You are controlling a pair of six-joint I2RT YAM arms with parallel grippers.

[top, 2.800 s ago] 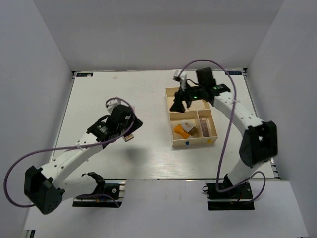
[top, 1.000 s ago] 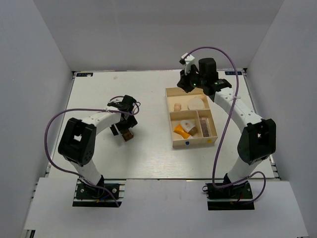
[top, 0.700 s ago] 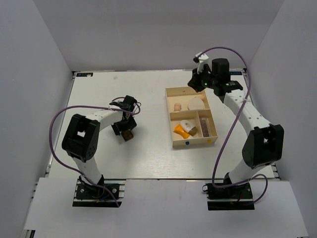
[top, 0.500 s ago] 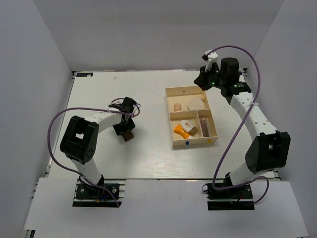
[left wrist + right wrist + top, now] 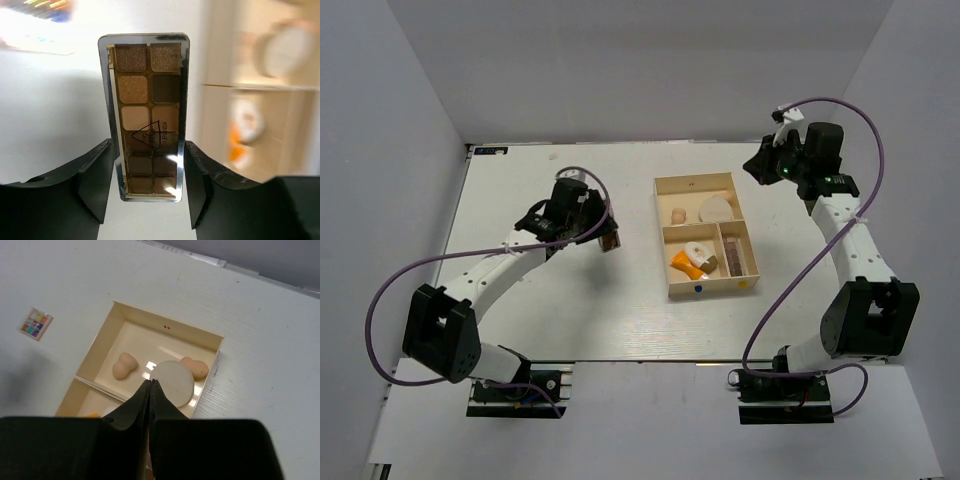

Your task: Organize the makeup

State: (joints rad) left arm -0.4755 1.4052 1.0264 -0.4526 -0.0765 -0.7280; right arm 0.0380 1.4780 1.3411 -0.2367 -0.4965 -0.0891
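Brown-shaded palette point(image 5: 147, 117), cream box point(image 5: 145, 340)

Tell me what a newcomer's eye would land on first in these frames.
The left gripper clamps a long brown eyeshadow palette by its long edges, carrying it over the table to the left of the cream three-compartment box. The box's far compartment holds two peach sponges and a round cream disc. The right gripper, shut and empty, hangs near the box's far right corner.
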